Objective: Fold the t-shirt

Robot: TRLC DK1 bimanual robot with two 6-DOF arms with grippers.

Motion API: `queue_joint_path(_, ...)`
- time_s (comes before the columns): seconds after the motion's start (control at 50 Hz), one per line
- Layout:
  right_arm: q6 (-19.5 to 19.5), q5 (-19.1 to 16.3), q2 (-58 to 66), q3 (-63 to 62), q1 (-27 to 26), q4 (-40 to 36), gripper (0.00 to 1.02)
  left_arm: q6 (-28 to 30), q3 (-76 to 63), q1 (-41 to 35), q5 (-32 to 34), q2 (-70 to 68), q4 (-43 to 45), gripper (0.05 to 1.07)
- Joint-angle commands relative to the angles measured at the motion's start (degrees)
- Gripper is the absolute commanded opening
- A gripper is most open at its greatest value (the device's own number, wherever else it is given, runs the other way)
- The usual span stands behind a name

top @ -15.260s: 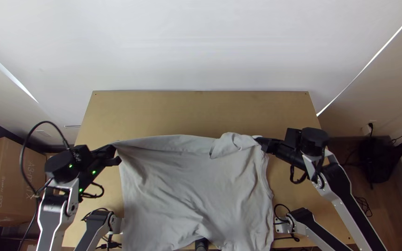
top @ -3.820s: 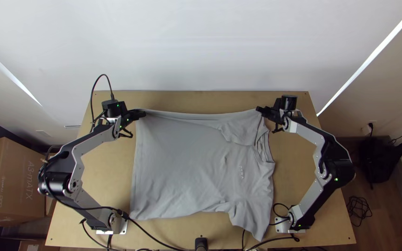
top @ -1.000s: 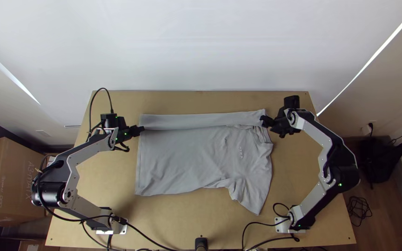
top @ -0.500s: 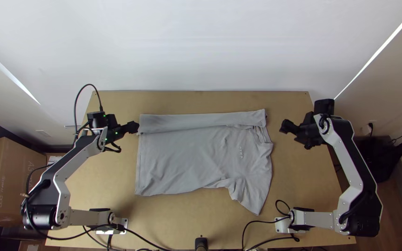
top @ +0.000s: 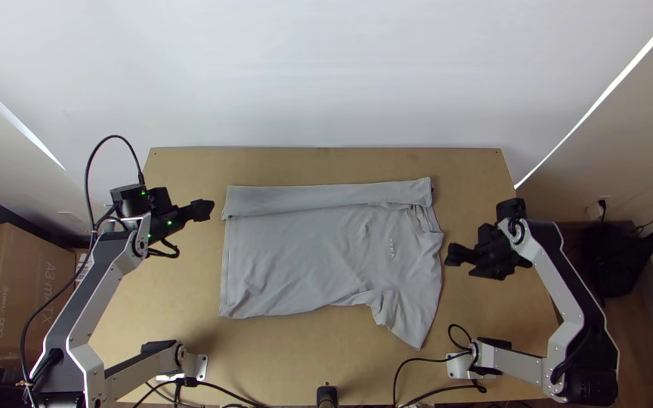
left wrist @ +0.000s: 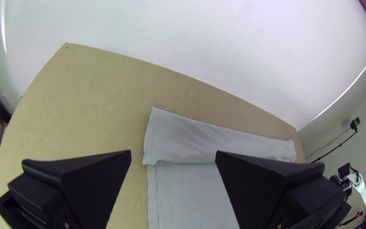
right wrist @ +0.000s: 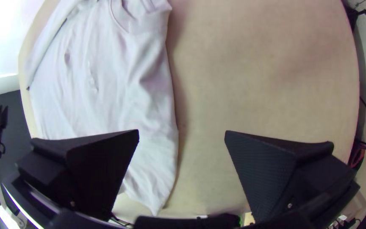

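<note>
The grey t-shirt (top: 311, 257) lies flat on the table, its far edge folded over in a long strip (top: 319, 198); the collar is at the right and one sleeve (top: 408, 317) points toward the near edge. Left of the folded strip, off the cloth, is my left gripper (top: 204, 210). My right gripper (top: 459, 257) stands just right of the shirt's collar side. In the left wrist view my left gripper (left wrist: 173, 154) is open with nothing held, the strip (left wrist: 191, 138) beyond it. The right wrist view has my right gripper (right wrist: 182, 133) open too, beside the shirt (right wrist: 102, 89).
Bare wooden table (top: 326, 166) surrounds the shirt. Black cables (top: 425, 363) run along the near edge by the right base. A small black post (top: 326, 396) stands at the near middle, and a cardboard box (top: 20, 295) is off the left side.
The shirt was stretched between both grippers, then laid down with its far edge folded over. Both grippers have let go; the left moved left, the right moved right and then nearer. The shirt has since stayed still.
</note>
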Motion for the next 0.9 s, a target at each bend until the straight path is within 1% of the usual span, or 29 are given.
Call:
queue_joint_path(0.0, -2.44, -1.81, -0.62, -3.32, 0.41, -0.09, 0.86, 0.87, -0.2, 0.65, 0.84, -1.24, -0.92, 1.0)
queue_joint_path(0.08, -2.44, -3.39, 0.43, -4.19, 1.21, 0.34, 0.86, 0.87, -0.2, 0.65, 0.84, -1.33, -1.19, 1.0)
queue_joint_path(0.3, -2.35, -4.71, 3.16, -7.1, 4.81, 1.75, 0.86, 0.87, -0.11, 0.21, 0.84, -1.33, -1.45, 1.0)
queue_joint_path(0.32, -2.35, -4.79, 3.51, -7.27, 5.16, 1.84, 0.85, 0.87, -0.11, 0.21, 0.84, -1.24, -1.45, 1.0)
queue_joint_path(0.42, -2.09, -4.79, 4.3, -8.68, 5.6, 4.92, 0.73, 0.87, -0.03, 0.21, 0.84, -1.24, -1.54, 1.0)
queue_joint_path(0.6, -2.09, -5.23, 6.23, -9.73, 7.09, 6.67, 0.71, 1.3, 0.24, 0.21, 0.84, -1.33, -2.51, 1.0)
queue_joint_path(0.62, -2.09, -5.23, 6.41, -10.08, 7.27, 7.11, 0.68, 1.83, 0.33, 0.21, 0.92, -1.33, -2.86, 1.0)
queue_joint_path(0.66, -2.09, -5.32, 6.41, -10.79, 7.71, 8.52, 0.6, 2.8, 0.41, -0.06, 0.92, -1.33, -4.0, 1.0)
queue_joint_path(0.72, -2.09, -5.41, 6.23, -11.49, 8.06, 10.01, 0.45, 5.96, 0.85, -0.93, 1.54, -1.42, -7.87, 1.0)
queue_joint_path(0.8, -2.09, -5.67, 5.62, -12.37, 8.5, 11.51, 0.29, 13.61, 2.0, -3.13, 2.07, -1.33, -17.45, 1.0)
queue_joint_path(0.88, -2.09, -5.76, 4.92, -12.81, 8.59, 12.65, 0.09, 21.43, 2.35, -4.98, 2.15, -1.77, -26.94, 1.0)
